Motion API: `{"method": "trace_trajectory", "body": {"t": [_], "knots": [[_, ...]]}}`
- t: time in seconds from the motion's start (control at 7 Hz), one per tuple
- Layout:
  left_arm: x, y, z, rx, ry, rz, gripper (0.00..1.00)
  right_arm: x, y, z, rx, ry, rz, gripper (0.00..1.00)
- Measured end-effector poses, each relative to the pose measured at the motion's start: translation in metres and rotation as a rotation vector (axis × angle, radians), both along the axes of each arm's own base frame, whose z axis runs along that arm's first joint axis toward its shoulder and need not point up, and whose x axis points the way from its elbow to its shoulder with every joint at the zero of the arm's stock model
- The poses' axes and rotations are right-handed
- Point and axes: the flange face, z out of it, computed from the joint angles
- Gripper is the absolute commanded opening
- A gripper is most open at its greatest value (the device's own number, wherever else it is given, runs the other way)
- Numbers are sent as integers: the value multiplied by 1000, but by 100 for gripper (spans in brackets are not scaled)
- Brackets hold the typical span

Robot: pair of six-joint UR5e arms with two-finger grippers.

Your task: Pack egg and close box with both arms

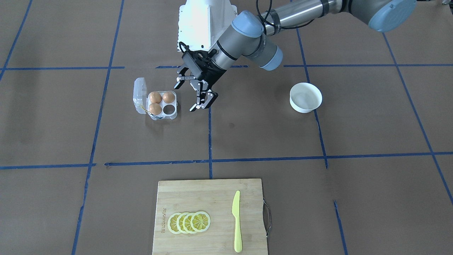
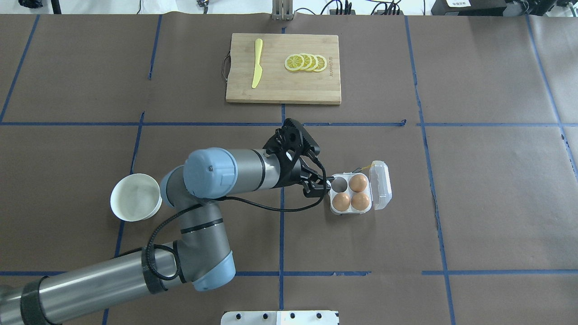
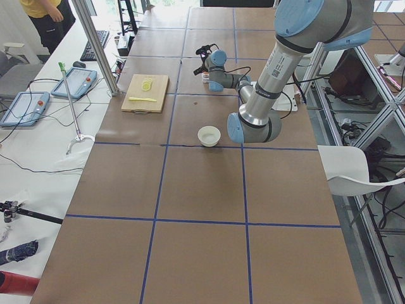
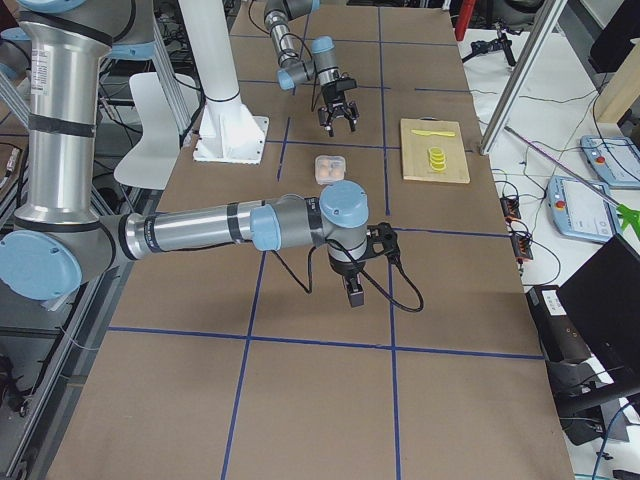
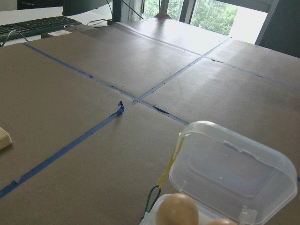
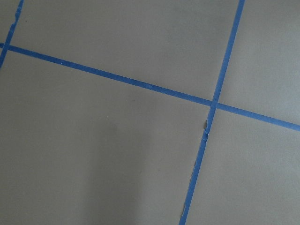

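The clear box point(image 1: 172, 105) stands open, its lid point(image 1: 139, 95) tipped up on the side away from my left gripper. Three tan eggs point(image 1: 155, 97) fill three cells; the cell nearest the gripper is empty. In the overhead view the box point(image 2: 332, 195) sits right of centre. My left gripper point(image 1: 184, 98) hovers just beside the box, open and empty. The left wrist view shows the lid point(image 5: 232, 176) and parts of two eggs. My right gripper point(image 4: 354, 292) shows only in the exterior right view, low over bare table; I cannot tell whether it is open.
An empty white bowl point(image 2: 135, 197) stands beside my left arm's elbow. A wooden cutting board point(image 2: 283, 88) with lemon slices point(image 2: 306, 62) and a yellow knife point(image 2: 257, 63) lies at the far side. Blue tape lines cross the brown table.
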Motion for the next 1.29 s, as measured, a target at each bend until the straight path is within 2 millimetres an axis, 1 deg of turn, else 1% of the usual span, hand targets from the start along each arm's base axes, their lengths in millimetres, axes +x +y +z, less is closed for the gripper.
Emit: {"method": "trace_trajectory", "body": {"t": [0.14,0.29,0.43,0.57,0.71,0.86,1.0,1.14,1.29], "knots": [[-39,-28,13,-61,-120,5,100,0,0,-1,-20,-1,21,100],[-90,-60,29,-88,-238,-10,100,0,-1,-3,-40,-3,47,100],[-151,-94,45,-88,-349,-38,100,0,-2,-4,-51,-4,62,100],[-218,-126,62,-106,-451,-86,100,0,-2,-4,-58,-5,68,100],[-284,-149,96,-166,-530,-144,100,0,-1,-3,-64,-5,71,100],[-344,-162,147,-264,-584,-190,100,0,0,-2,-68,-6,72,100],[-402,-170,199,-375,-608,-228,100,0,1,-1,-71,-7,74,100],[-459,-172,248,-452,-626,-257,100,0,1,-1,-75,-8,77,100],[-505,-169,295,-510,-640,-254,100,0,0,-2,-79,-9,81,100]]}}
